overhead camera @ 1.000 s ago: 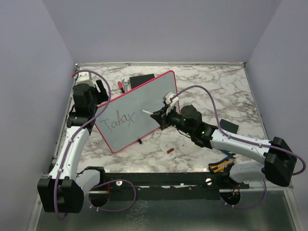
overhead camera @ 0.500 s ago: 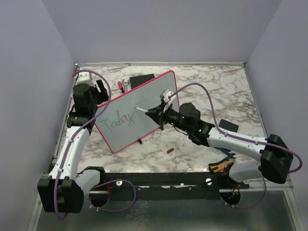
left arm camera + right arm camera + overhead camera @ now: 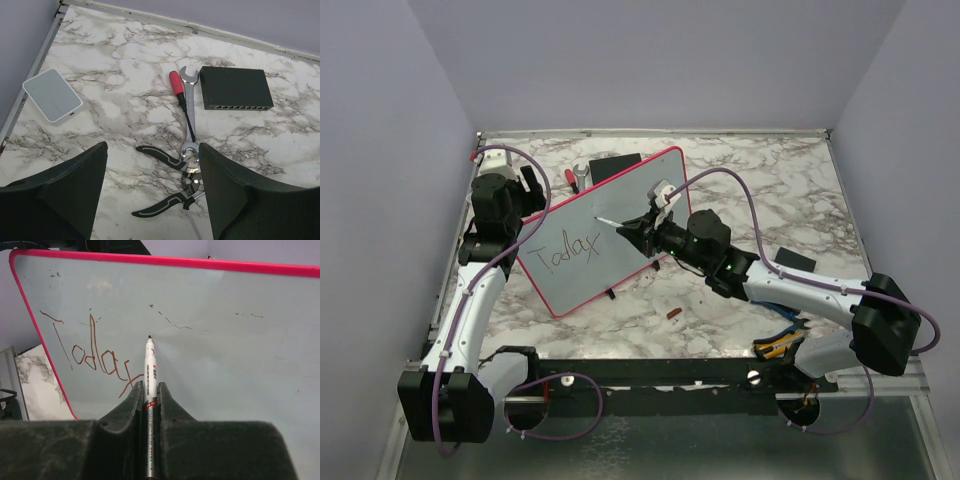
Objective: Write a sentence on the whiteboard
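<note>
1. One word, "Today", is all of the sentence that shows so far, in thin dark strokes on the left part of the whiteboard, with bare glossy surface to its right
2. Seen from above, the whiteboard stands tilted on the marble table, left of centre and between the two arms, its pink-red frame running all round
3. Clamped between the fingers of the right gripper is a slim white marker; its tip points at bare board just right of and above the last letter, and I cannot tell whether it touches
4. Spread wide, with nothing between its fingers, the left gripper looks down on the table behind the board, where pliers, a wrench and a black box lie; from above it sits just beside the board's upper left edge, and contact cannot be told
5. Judged from its thin build, the board is light and stiff, so pen pressure could push it back or make its small feet skid on the smooth marble
6. Best hold is probably the frame edge, away from the writing face, since fresh ink is likely to smear and the glossy face offers little grip
</note>
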